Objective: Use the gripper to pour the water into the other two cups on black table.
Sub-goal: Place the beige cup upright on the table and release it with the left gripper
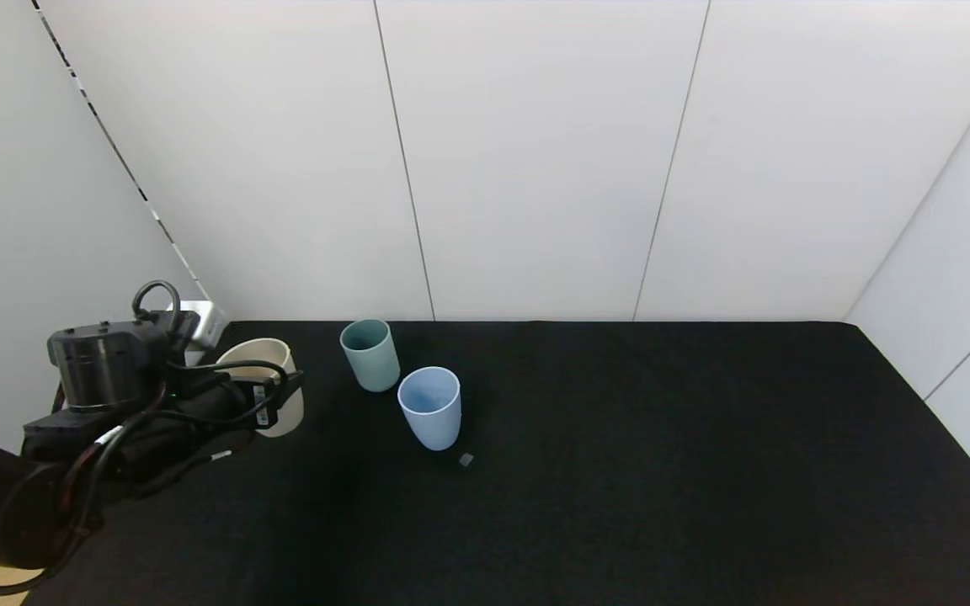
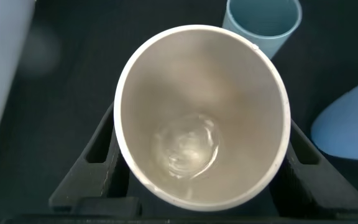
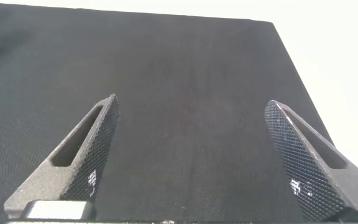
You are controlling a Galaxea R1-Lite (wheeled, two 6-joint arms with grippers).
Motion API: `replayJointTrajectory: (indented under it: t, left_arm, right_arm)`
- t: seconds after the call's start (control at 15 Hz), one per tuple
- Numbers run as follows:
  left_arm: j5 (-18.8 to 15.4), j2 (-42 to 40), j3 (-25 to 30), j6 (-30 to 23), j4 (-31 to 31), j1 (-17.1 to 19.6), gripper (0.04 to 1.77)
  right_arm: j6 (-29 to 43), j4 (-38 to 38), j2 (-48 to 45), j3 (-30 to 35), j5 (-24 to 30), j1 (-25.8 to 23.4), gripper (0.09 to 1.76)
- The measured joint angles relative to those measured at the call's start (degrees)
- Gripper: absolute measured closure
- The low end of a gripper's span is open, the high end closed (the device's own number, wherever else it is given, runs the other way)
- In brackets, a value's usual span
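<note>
My left gripper [image 1: 276, 401] at the table's left is shut on a cream-beige tumbler [image 1: 259, 353], which stands about upright. In the left wrist view the fingers [image 2: 98, 165] flank this tumbler [image 2: 166, 74], and a little clear water [image 2: 188, 149] lies at its bottom. The sage green cup [image 1: 370, 355] stands just right of it near the back edge, and the light blue cup [image 1: 430, 407] stands in front of the green one. Both also show in the left wrist view: green [image 2: 263, 25], blue [image 2: 353, 124]. My right gripper [image 3: 191, 102] is open and empty over bare black table [image 3: 185, 62].
A small grey scrap [image 1: 466, 459] lies on the black table [image 1: 662, 463] just in front of the blue cup. A white box [image 1: 201, 323] is mounted on my left arm. White walls close the back and right sides.
</note>
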Motion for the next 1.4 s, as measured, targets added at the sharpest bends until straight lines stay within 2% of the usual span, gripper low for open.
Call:
replayJointTrajectory:
  t: [0.13, 0.47, 1.33, 1.4]
  left_arm:
    - [0.1, 3.8, 0.2, 0.0, -3.5, 0.0, 0.58]
    - [-0.2, 9.1, -0.3, 0.1, -3.9, 0.1, 0.58]
    - [-0.5, 10.3, -0.1, 0.6, -2.2, -0.4, 0.58]
    - [-0.5, 10.3, -0.1, 0.7, -2.2, -0.4, 0.54]
  right_arm:
    - [0.0, 0.0, 0.0, 0.0, 0.0, 0.0, 0.14]
    - [0.0, 0.0, 0.0, 0.0, 0.0, 0.0, 0.14]
    - [0.0, 0.0, 0.0, 0.0, 0.0, 0.0, 0.14]
    - [0.0, 0.0, 0.0, 0.0, 0.0, 0.0, 0.14]
